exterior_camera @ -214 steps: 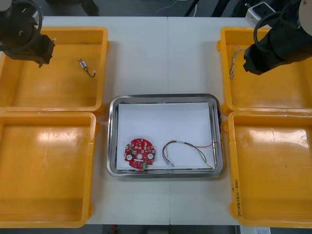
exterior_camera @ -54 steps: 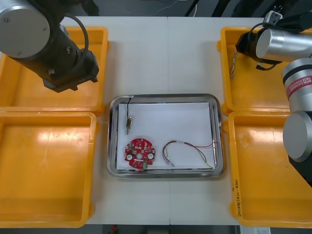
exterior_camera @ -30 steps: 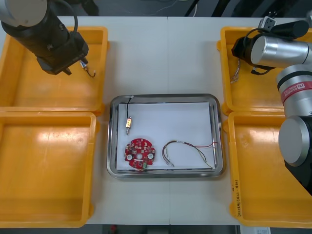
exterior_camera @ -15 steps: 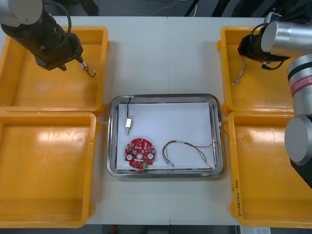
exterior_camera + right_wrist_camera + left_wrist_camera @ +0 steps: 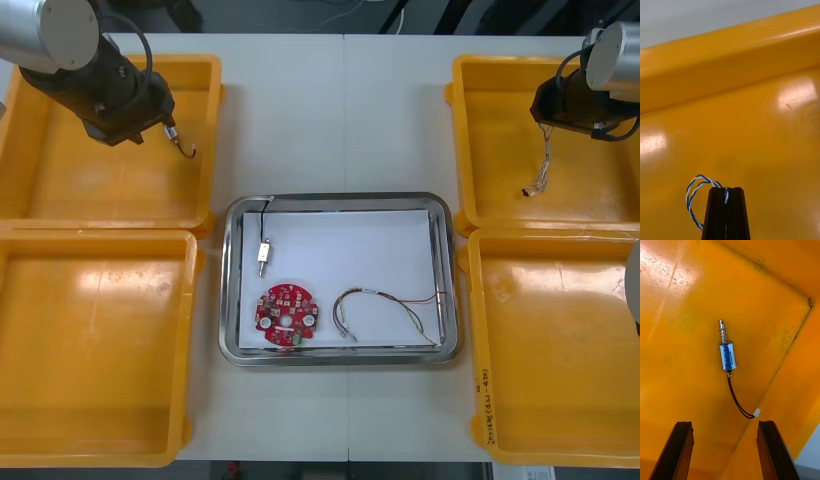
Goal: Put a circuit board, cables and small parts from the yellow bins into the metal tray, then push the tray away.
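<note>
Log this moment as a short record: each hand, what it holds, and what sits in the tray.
left hand: open, over the far left yellow bin, loose small metal part ahead of its fingers
right hand: shut on the twisted blue and white cable, over the far right yellow bin
metal tray: holds red circuit board, red and yellow cable, second small metal part
not yet in tray: the held cable, the loose part

table (image 5: 340,120): light, middle seam | floor (image 5: 260,15): dark, beyond far edge
</note>
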Action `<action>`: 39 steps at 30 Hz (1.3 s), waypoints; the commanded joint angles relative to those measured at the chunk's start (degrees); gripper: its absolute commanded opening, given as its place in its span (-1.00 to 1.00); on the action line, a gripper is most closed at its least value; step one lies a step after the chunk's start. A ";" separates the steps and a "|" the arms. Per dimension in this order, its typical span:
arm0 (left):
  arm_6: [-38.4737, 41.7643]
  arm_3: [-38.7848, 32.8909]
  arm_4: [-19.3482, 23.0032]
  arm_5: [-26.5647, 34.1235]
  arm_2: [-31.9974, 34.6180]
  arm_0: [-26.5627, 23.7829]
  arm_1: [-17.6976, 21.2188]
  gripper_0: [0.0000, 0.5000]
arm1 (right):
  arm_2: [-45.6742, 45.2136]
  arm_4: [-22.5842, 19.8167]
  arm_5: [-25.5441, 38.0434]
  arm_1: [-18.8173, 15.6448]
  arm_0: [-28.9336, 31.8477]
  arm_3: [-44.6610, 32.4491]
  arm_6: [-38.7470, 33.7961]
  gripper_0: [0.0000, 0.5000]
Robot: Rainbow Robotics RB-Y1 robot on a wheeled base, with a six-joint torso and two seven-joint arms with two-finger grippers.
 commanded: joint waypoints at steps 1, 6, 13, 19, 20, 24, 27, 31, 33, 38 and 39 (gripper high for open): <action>-1.11 0.32 -0.46 -1.58 -1.95 -3.30 -0.11 1.00 | 1.08 -0.95 0.07 -2.45 3.76 -5.66 1.78 -1.00; -1.20 2.17 -0.38 -3.69 -2.82 -3.30 -1.42 1.00 | 1.08 -3.67 0.07 -2.45 6.84 -8.21 1.78 -1.00; -1.20 3.31 -0.38 -7.03 -3.88 -3.21 -3.01 1.00 | 1.08 -4.72 -0.02 -2.36 7.36 -8.56 2.04 -1.00; -1.20 4.01 -0.46 -8.44 -5.46 -3.21 -3.71 1.00 | 1.08 -4.81 -0.02 -2.27 7.36 -8.56 2.75 -0.44; -1.20 4.27 -0.38 -8.79 -5.90 -3.21 -3.80 1.00 | 1.08 -4.81 -0.02 -2.27 7.36 -8.56 3.01 -0.44; -1.20 4.36 -0.46 -8.97 -6.96 -3.21 -3.88 1.00 | 1.08 -4.37 -0.02 -2.27 7.36 -8.73 3.98 1.00; -1.20 4.36 -0.46 -8.97 -7.39 -3.21 -4.06 1.00 | 1.08 -3.93 0.33 -2.27 7.36 -9.44 5.03 1.00; -1.29 4.54 -0.46 -8.97 -7.48 -2.94 -4.32 1.00 | 0.11 -3.14 4.81 -2.80 7.36 -13.13 6.35 1.00; -1.29 4.63 -0.46 -9.23 -7.39 -2.86 -4.32 1.00 | -0.41 -2.88 7.80 -3.06 7.36 -15.59 6.96 1.00; -1.73 5.33 -0.38 -9.49 -7.48 -2.68 -4.32 1.00 | -1.91 -3.41 13.95 -4.47 7.10 -20.16 13.64 1.00; -1.82 5.24 -0.38 -9.41 -7.48 -2.68 -4.41 1.00 | -2.08 -3.49 14.31 -4.47 7.01 -20.16 14.17 1.00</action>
